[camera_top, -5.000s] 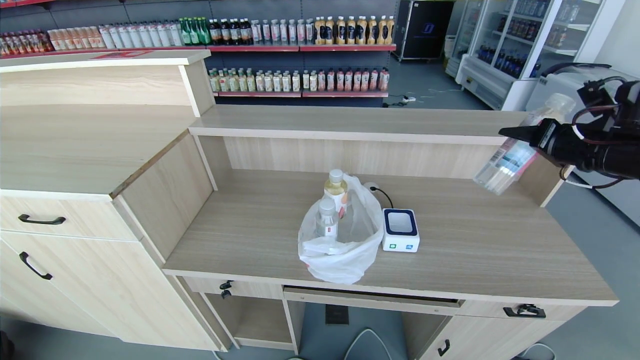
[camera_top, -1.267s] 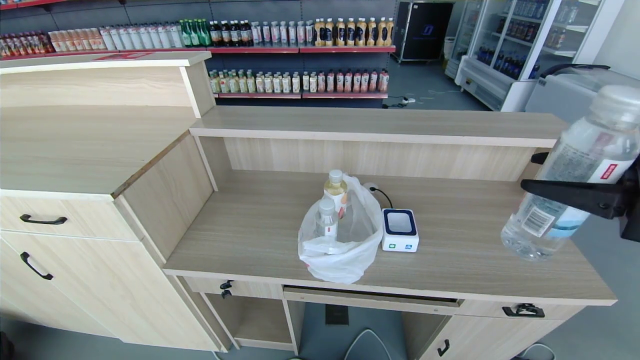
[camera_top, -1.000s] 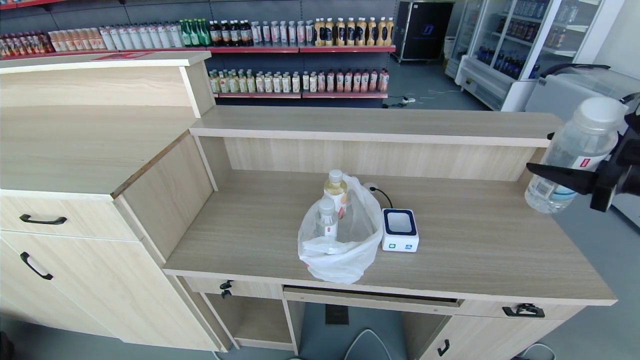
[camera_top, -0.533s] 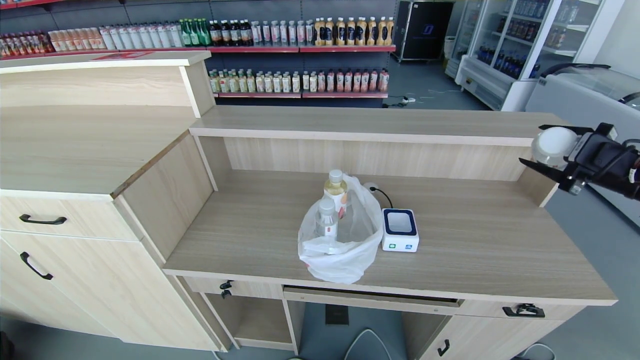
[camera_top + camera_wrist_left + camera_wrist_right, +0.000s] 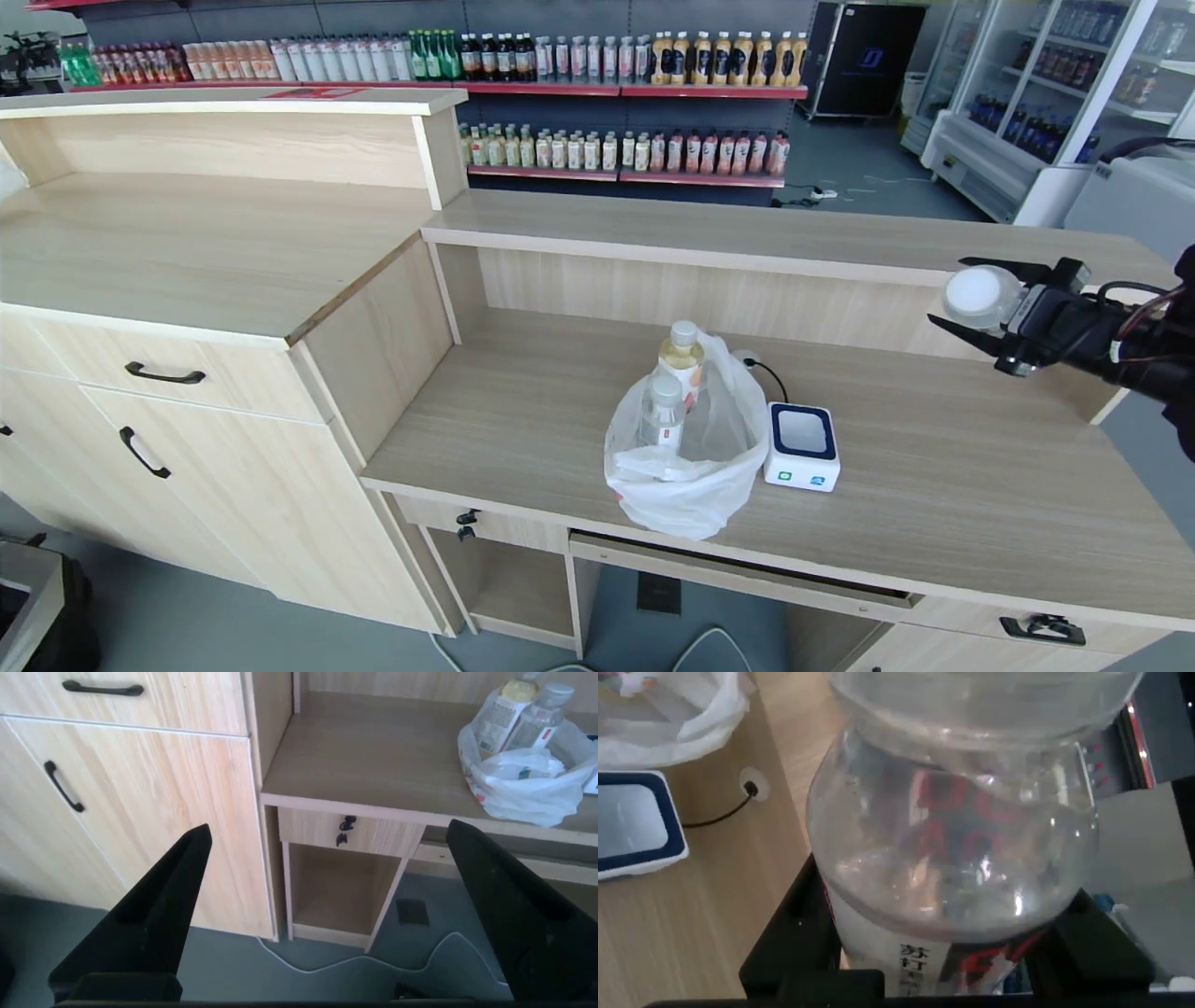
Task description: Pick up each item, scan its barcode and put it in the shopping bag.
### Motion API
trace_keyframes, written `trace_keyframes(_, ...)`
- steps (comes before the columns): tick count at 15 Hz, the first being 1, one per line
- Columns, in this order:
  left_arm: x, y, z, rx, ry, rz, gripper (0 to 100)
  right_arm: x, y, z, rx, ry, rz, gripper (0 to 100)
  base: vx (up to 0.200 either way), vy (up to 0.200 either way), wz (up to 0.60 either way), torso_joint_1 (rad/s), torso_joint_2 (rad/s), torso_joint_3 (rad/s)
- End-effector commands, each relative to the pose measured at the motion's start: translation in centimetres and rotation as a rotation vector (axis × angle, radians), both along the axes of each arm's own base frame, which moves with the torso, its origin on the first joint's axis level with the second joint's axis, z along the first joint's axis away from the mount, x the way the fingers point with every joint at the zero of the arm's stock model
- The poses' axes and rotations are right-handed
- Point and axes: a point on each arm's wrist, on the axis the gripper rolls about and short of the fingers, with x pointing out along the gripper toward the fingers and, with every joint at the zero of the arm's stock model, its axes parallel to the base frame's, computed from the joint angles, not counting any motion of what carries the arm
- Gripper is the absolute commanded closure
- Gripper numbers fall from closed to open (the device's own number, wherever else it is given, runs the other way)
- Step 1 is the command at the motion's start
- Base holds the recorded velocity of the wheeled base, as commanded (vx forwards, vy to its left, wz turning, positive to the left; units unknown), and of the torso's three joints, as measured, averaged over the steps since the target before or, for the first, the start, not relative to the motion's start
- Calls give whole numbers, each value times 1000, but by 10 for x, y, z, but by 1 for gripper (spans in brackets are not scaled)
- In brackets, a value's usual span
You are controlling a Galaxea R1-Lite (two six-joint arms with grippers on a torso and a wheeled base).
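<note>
Your left end effector (image 5: 327, 835) hangs spread and empty, low and well left of the scanner (image 5: 801, 446). Just beside the scanner's left, one shopping bag (image 5: 686, 485) on the worktop (image 5: 934, 485) holds two bottles (image 5: 680, 355). Your right end effector (image 5: 980, 313), the nearer arm, clamps one water bottle (image 5: 972, 296) up right of the scanner, cap end-on to the head camera.

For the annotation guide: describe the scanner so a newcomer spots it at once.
On the lower wooden counter, find the white shopping bag. Beside it, on the robot's right, sits the scanner: a small white box with a dark-blue-framed top, rigid and square unlike the soft bag.
</note>
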Motion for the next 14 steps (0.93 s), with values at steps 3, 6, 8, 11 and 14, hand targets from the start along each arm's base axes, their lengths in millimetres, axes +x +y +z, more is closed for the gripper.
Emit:
trace_keyframes(3,0,0,0,-1,1,0,0,21,-4,-43,25,107,147,100,0,0,0,0,0,0)
trace_keyframes(6,0,0,0,0,0,0,0,40,-6,-55,10,97,291,100,0,0,0,0,0,0)
trace_keyframes(8,0,0,0,0,0,0,0,46,-8,-66,13,116,303,100,0,0,0,0,0,0)
trace_keyframes(11,0,0,0,0,0,0,0,48,-14,-81,27,154,289,100,0,0,0,0,0,0)
trace_keyframes(14,0,0,0,0,0,0,0,50,-15,-90,35,175,290,100,0,0,0,0,0,0)
